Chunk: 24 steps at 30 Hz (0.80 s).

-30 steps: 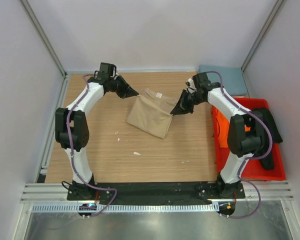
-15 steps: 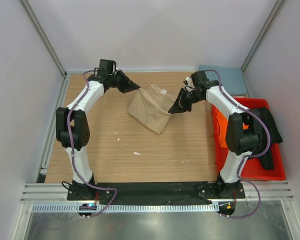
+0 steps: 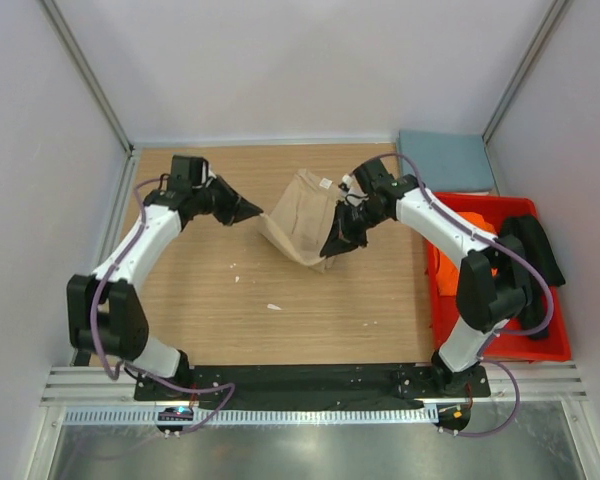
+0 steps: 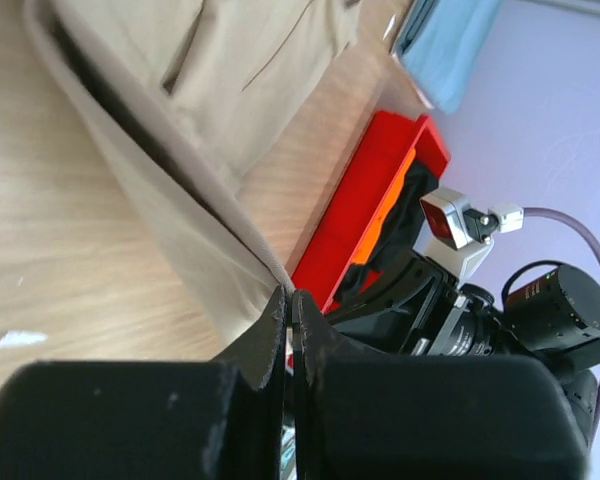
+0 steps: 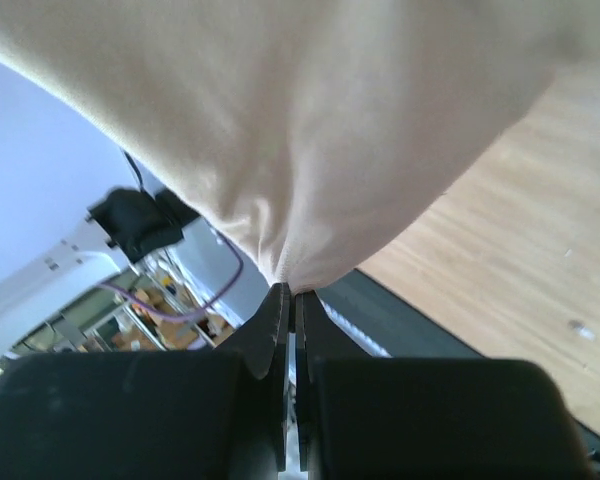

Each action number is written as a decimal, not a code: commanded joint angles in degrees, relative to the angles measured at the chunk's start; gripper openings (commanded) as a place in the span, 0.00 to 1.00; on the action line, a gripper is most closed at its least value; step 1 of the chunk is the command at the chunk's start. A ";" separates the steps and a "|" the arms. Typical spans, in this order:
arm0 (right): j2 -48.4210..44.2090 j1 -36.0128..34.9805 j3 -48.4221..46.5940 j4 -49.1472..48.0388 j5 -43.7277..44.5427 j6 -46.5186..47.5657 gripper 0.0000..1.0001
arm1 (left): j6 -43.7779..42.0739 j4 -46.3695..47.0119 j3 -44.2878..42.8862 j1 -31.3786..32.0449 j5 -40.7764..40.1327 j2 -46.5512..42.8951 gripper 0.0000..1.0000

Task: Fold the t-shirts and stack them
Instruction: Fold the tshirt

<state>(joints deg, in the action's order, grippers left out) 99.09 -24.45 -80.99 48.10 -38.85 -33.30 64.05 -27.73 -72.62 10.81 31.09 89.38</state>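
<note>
1. My left claw (image 3: 261, 213) reaches in from the left over the desk (image 3: 230, 310). Its jaws are pressed fully together on the left edge of the tan t-shirt (image 3: 300, 222). In the left wrist view the cloth runs straight into my closed tips.
2. The tan t-shirt hangs bunched between my 2 claws, over the middle of the desk toward its far side. I cannot tell whether its lower fold touches the wood.
3. My right claw (image 3: 335, 245) is clamped on the right edge of the same shirt. In the right wrist view the fabric gathers to a point pinched between my tips.
4. The red bin (image 3: 500, 345) sits at the desk's right edge, holding the orange t-shirt (image 3: 442, 262) and the black t-shirt (image 3: 538, 250).
5. The blue-grey t-shirt (image 3: 450, 158) lies flat at the far right corner, beyond the bin.
</note>
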 commanded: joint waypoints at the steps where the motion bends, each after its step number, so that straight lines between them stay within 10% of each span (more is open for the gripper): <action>1: -7.67 -3.14 4.69 1.21 0.97 -1.50 0.01 | -1.47 -4.96 8.24 -0.09 0.64 -8.77 0.00; 12: -27.26 -11.31 25.61 -0.28 3.87 -9.94 0.02 | -1.04 -19.20 26.90 -0.09 0.54 -38.90 0.00; 24: -39.50 -20.29 30.64 0.77 6.25 -20.05 0.01 | -1.65 -32.66 24.29 0.00 -1.12 -54.76 0.00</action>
<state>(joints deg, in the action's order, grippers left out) 61.23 -44.34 -48.34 47.40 -33.10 -50.33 62.54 -57.89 -45.21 10.92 30.61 35.27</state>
